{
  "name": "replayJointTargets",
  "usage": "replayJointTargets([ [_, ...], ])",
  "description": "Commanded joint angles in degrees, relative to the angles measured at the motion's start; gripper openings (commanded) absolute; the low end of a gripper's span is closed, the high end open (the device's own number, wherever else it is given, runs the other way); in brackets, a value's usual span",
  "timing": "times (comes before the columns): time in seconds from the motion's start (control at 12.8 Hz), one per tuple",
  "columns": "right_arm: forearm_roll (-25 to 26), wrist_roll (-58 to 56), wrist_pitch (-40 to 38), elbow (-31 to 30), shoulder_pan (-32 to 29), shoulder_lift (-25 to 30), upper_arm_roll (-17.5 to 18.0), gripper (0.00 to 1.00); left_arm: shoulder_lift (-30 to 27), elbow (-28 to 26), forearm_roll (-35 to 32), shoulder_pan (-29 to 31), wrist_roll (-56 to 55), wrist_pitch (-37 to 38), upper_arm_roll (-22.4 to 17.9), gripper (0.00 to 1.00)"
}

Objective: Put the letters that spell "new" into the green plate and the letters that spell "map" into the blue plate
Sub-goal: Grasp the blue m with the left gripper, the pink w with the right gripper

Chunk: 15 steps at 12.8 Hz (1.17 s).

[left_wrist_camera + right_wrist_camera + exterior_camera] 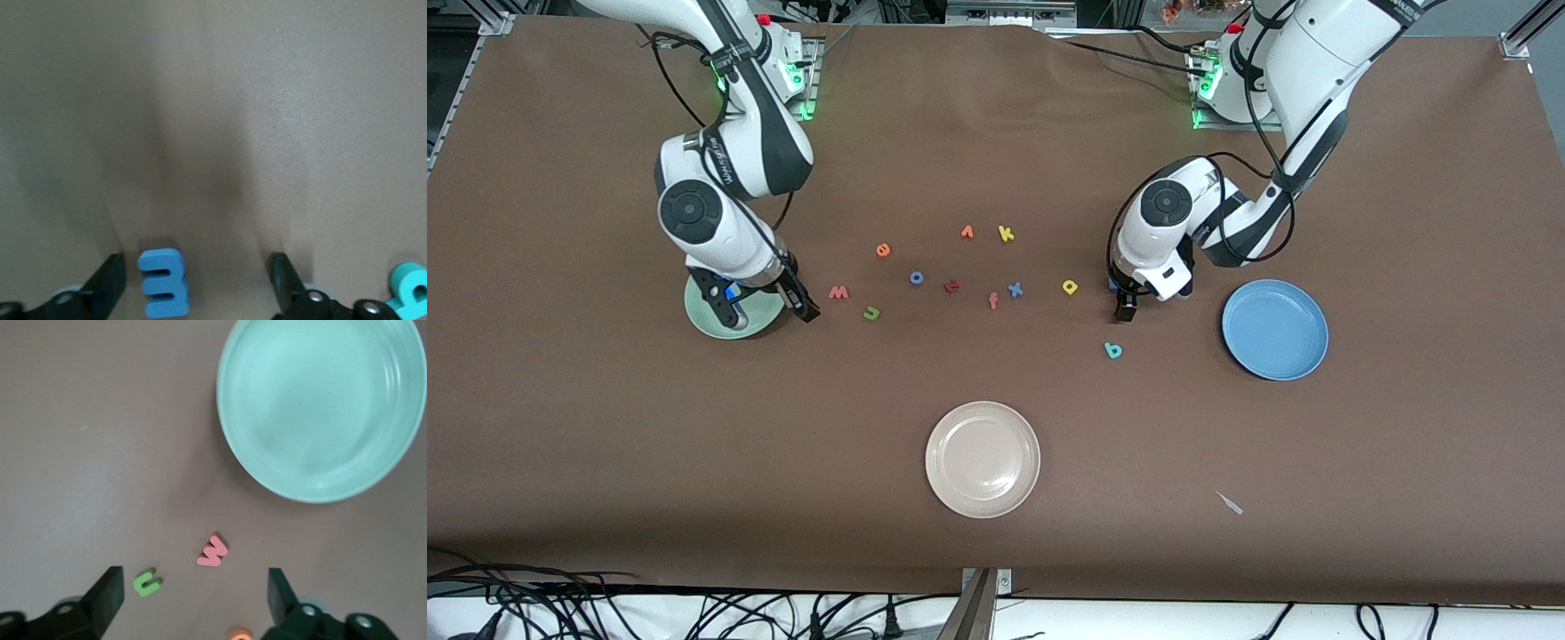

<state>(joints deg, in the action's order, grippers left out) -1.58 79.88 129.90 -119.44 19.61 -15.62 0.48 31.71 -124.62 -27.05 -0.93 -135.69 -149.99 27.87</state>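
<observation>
Fingers of my left gripper [193,287] stand apart, low over the table with the blue "m" [163,283] between them, untouched; the teal "a" [1112,350] lies just beside; the yellow "p" [1070,286] sits toward the table's middle; the blue plate [1274,329] rests near the left arm's end. My right gripper [195,597] hangs open beside the green plate [734,313]; the salmon "w" [838,292] and green "n" [871,313] lie just beside that plate's rim; the orange "e" [883,250] lies closer to the bases' edge.
</observation>
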Motion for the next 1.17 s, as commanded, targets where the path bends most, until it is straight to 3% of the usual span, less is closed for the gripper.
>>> replayJointTargets([
  [0.0,0.3,15.4,3.9,-2.5,0.5,-0.4,-0.2,0.94,1.3,1.2,-1.6,0.3,-2.7,0.6,0.2,0.56],
  [0.23,-0.1,23.6,14.2,-7.5,0.6,-2.5,0.9,0.94,1.3,1.1,-2.3,0.1,-2.4,0.6,0.1,0.07],
  [0.31,-0.1,25.5,16.9,-8.5,0.5,-3.7,1.5,0.94,1.3,1.0,-3.0,-0.1,-2.4,0.6,0.1,0.0],
  [0.39,-0.1,26.4,17.0,-8.4,0.6,-5.2,2.0,0.81,1.3,1.0,-3.3,-0.1,-2.5,0.7,0.1,0.0],
  [0.47,-0.1,26.6,17.0,-8.4,0.8,-5.6,2.8,0.74,1.2,1.0,-3.4,-0.2,-2.2,1.1,0.1,0.0],
  [0.7,-0.4,27.9,17.5,-8.4,0.8,-6.5,3.0,0.73,0.2,1.3,-3.3,0.1,5.6,6.4,0.7,0.0],
  [1.09,-0.4,28.8,19.3,-8.4,1.0,-7.9,3.0,0.73,0.1,6.8,-1.5,0.7,17.5,19.7,2.4,0.0],
])
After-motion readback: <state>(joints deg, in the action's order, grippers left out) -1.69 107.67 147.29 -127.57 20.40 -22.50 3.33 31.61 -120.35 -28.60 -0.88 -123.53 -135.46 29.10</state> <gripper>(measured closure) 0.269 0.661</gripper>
